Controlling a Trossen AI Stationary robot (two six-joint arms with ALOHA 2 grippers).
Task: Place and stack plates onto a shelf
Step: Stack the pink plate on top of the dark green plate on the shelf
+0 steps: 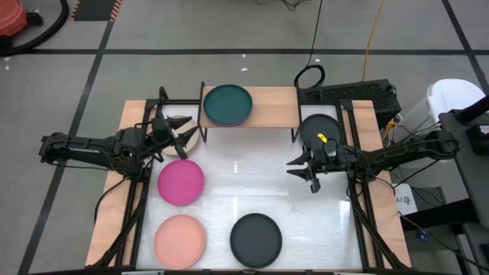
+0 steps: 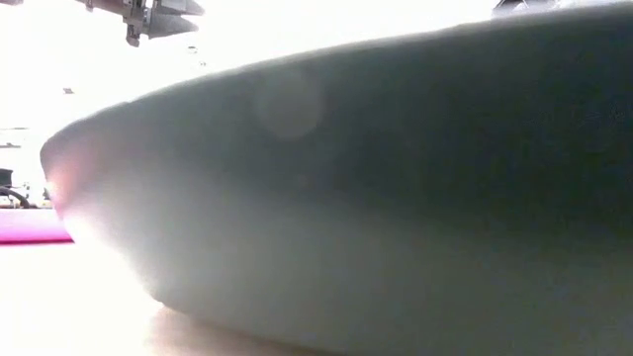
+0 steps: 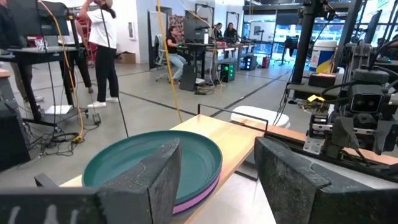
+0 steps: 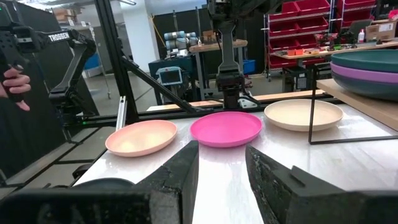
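Observation:
The shelf [image 1: 267,103] stands at the table's far edge. On its left half a dark teal plate [image 1: 227,105] lies on a purple one [image 3: 199,190]. A beige plate [image 1: 187,139], a magenta plate [image 1: 181,182], a salmon pink plate [image 1: 180,239] and two black plates [image 1: 256,239] [image 1: 319,130] lie flat on the table. My left gripper [image 1: 182,135] is open and hovers over the beige plate, pointing at the shelf stack [image 3: 217,168]. My right gripper [image 1: 302,169] is open and empty over the table's middle right [image 4: 221,174], near the far black plate.
The shelf's right half [image 1: 275,98] is bare wood. The white tabletop [image 1: 260,183] shows bare between the plates. The near black plate [image 2: 396,198] fills the low view. People stand and sit in the room beyond [image 3: 102,43], and a hand [image 4: 15,84] shows off the table.

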